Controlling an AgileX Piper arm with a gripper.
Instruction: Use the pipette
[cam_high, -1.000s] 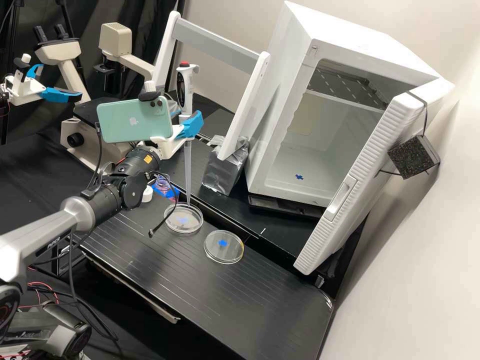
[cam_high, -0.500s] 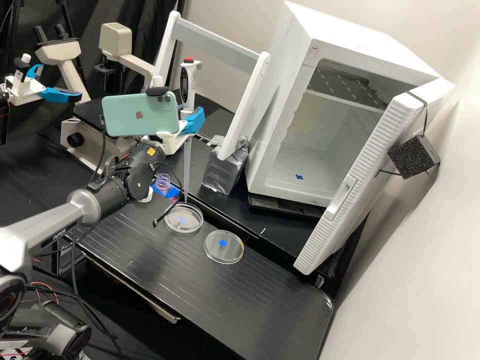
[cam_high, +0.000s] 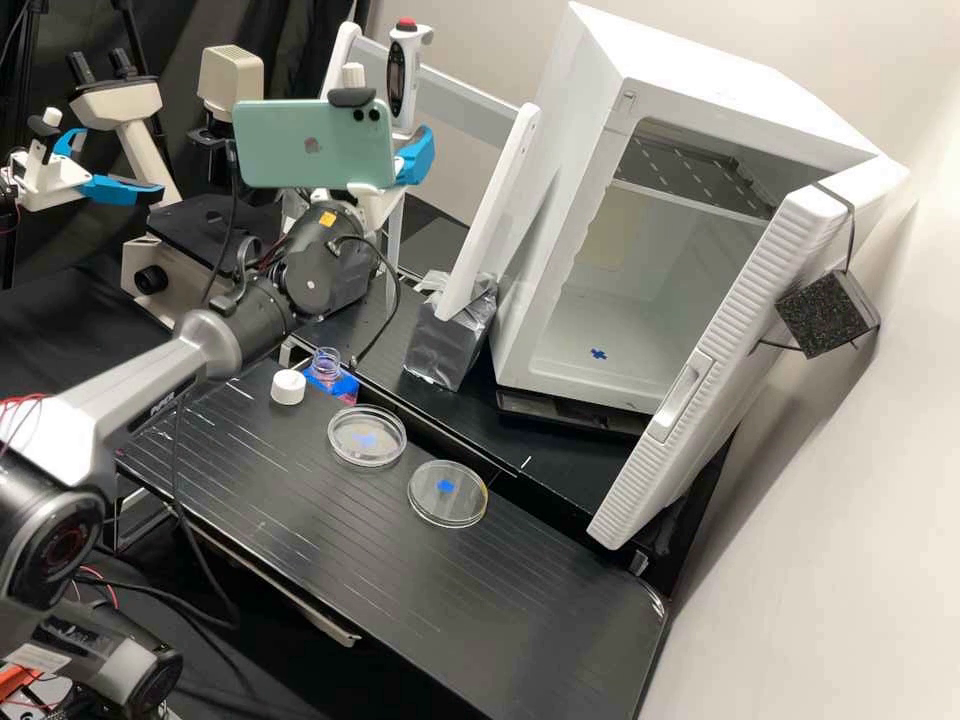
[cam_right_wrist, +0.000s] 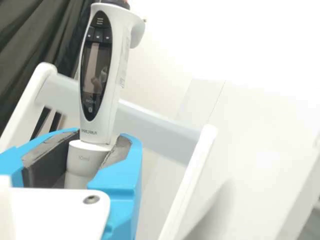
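Gripping the pipette (cam_high: 402, 80) by its lower body, the tool (cam_high: 415, 158) sits in the upper middle of the high view. The handle rises nearly upright above the blue fingers; the long tube hangs below them. In the wrist view, dark pads (cam_right_wrist: 47, 160) flank the pipette. Two dishes (cam_high: 348, 447) lie on the table (cam_high: 500, 610), just below the high view's centre.

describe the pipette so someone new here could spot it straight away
Start at the big open white cabinet and look across to the robot's pincer. Gripped there, roughly upright, is the pipette: white, with a dark oval display panel. Its red top sets it apart from the white frame behind it and the pale green phone beside it.
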